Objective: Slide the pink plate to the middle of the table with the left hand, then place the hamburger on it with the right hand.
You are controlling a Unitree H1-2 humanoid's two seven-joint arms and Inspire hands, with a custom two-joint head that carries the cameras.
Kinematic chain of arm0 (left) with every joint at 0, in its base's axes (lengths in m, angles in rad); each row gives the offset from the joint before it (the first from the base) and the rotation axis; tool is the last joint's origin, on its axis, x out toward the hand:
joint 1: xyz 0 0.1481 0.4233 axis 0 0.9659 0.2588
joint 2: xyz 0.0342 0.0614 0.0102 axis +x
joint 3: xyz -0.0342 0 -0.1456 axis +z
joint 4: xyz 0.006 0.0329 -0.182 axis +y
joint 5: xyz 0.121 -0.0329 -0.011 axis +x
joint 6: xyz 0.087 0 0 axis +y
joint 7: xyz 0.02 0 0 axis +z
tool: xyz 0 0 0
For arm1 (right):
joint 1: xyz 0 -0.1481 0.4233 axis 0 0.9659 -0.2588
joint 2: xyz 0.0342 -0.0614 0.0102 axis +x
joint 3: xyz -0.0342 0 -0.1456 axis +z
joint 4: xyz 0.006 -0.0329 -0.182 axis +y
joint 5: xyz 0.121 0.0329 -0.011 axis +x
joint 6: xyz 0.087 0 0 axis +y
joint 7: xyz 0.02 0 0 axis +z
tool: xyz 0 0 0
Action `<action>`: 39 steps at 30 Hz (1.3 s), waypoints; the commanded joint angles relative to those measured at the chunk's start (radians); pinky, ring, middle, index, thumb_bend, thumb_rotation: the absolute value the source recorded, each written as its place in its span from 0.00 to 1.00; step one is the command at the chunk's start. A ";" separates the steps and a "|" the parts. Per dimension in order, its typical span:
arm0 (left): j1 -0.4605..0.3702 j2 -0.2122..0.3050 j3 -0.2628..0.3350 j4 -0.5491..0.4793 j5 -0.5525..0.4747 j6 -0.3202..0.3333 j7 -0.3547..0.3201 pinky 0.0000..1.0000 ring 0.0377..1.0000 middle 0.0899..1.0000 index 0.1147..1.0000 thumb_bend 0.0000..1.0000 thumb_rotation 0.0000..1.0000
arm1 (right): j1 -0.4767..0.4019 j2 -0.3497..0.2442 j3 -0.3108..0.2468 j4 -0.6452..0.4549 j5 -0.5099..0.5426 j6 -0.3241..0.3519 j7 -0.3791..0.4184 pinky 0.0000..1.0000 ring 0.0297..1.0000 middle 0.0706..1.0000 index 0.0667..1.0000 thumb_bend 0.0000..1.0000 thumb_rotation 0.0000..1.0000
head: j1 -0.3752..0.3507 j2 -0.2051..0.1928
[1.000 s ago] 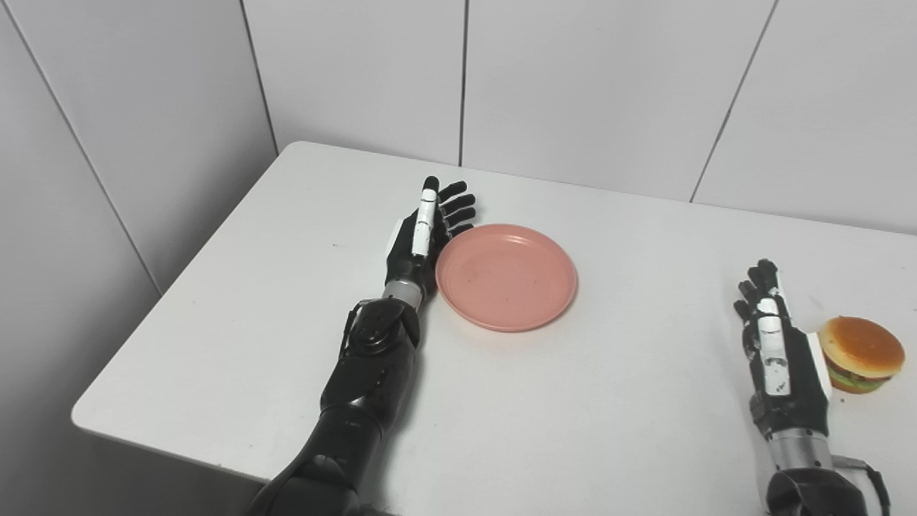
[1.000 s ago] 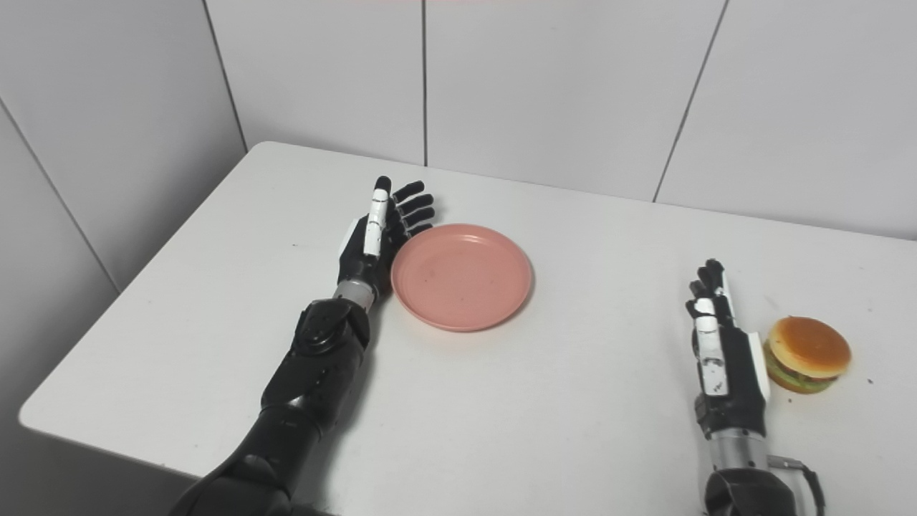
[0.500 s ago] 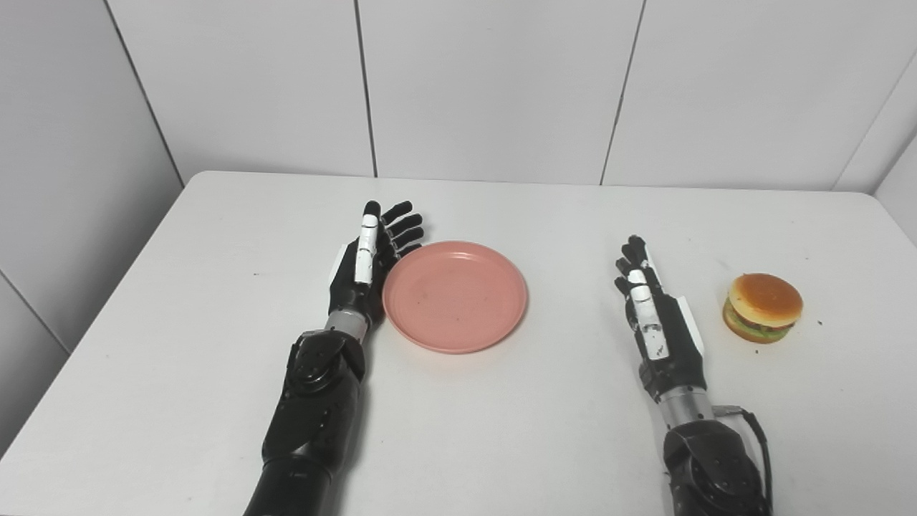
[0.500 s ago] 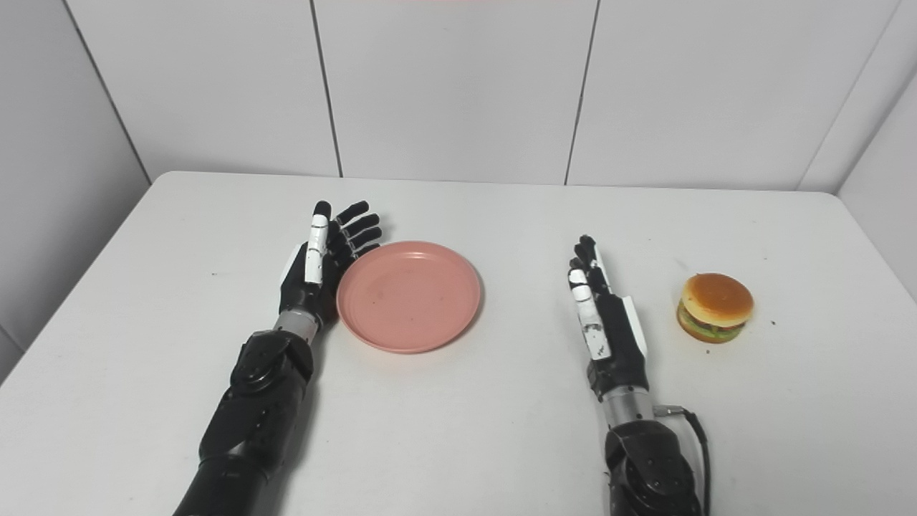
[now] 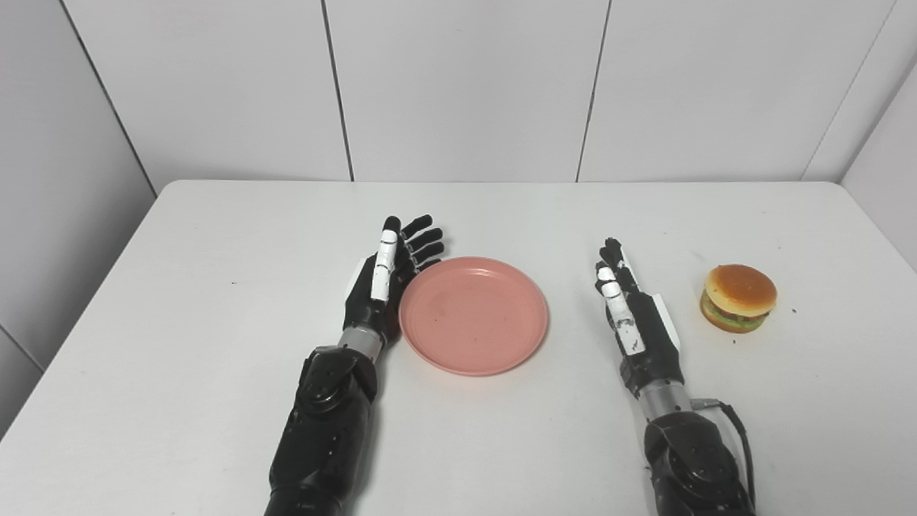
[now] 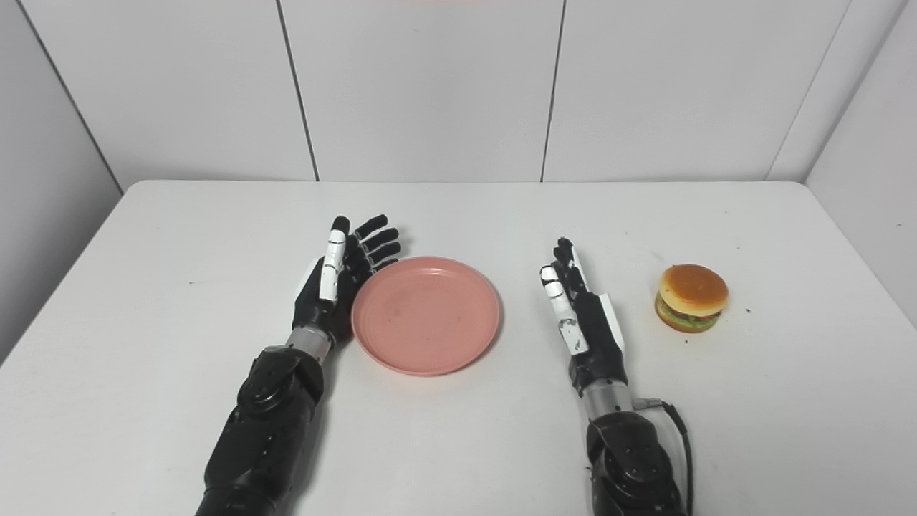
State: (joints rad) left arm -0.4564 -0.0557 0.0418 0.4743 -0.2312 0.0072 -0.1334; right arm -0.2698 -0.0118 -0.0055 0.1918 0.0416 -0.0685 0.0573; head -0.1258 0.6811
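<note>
The pink plate (image 5: 473, 315) lies empty near the middle of the white table (image 5: 215, 301). My left hand (image 5: 383, 283) is open and stands on its edge, palm against the plate's left rim, fingers pointing away from me. My right hand (image 5: 634, 319) is open and empty, also on its edge, between the plate and the hamburger (image 5: 740, 297), touching neither. The hamburger sits upright on the table at the right, about a hand's width from my right hand. It also shows in the right eye view (image 6: 691, 297).
White tiled walls stand behind the table and at both sides. The table's back edge (image 5: 501, 183) runs along the wall. Small dark specks lie near the hamburger.
The camera has swung right, so the whole picture has shifted. My left hand and the plate have slid a little right on the table. My right hand stands farther from the hamburger.
</note>
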 commanded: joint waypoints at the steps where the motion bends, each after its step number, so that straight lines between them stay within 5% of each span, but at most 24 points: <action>1: 0.014 -0.008 -0.015 0.004 0.018 0.007 -0.007 0.80 0.82 0.80 0.77 0.60 1.00 | -0.017 0.006 0.005 -0.014 0.001 0.001 0.000 1.00 1.00 1.00 1.00 0.64 0.87 | 0.001 0.000; 14: 0.041 -0.029 -0.054 0.013 0.029 -0.042 -0.038 0.85 0.86 0.84 0.82 0.62 1.00 | -0.013 0.000 0.006 -0.019 -0.003 -0.007 -0.002 1.00 1.00 1.00 1.00 0.63 0.88 | -0.010 0.005; 21: 0.045 -0.041 -0.051 0.013 0.036 -0.039 -0.035 0.85 0.87 0.84 0.82 0.62 1.00 | -0.034 -0.009 -0.027 -0.038 -0.029 -0.078 -0.054 0.97 0.96 0.97 0.96 0.64 0.81 | -0.034 0.002; 29: 0.044 -0.040 -0.044 0.027 0.031 -0.048 -0.040 0.85 0.86 0.84 0.82 0.63 1.00 | -0.105 -0.126 -0.064 -0.090 -0.076 -0.066 -0.058 0.96 0.94 0.94 0.94 0.71 0.76 | -0.044 -0.002; 33: 0.044 -0.040 -0.034 0.023 0.022 -0.036 -0.043 0.87 0.88 0.85 0.83 0.63 1.00 | -0.145 -0.229 -0.057 -0.137 -0.167 -0.048 -0.050 0.86 0.90 0.91 0.91 0.69 0.70 | -0.071 -0.002; 39: 0.042 -0.035 -0.025 0.030 0.020 -0.044 -0.056 0.89 0.87 0.85 0.82 0.63 1.00 | -0.183 -0.366 -0.067 -0.234 -0.212 0.074 0.016 0.83 0.87 0.87 0.89 0.70 0.64 | -0.139 -0.005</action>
State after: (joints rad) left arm -0.4238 -0.0922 0.0148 0.4761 -0.1960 -0.0592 -0.1818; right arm -0.4151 -0.3568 -0.0594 0.0003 -0.1880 -0.0342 0.0509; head -0.2652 0.6765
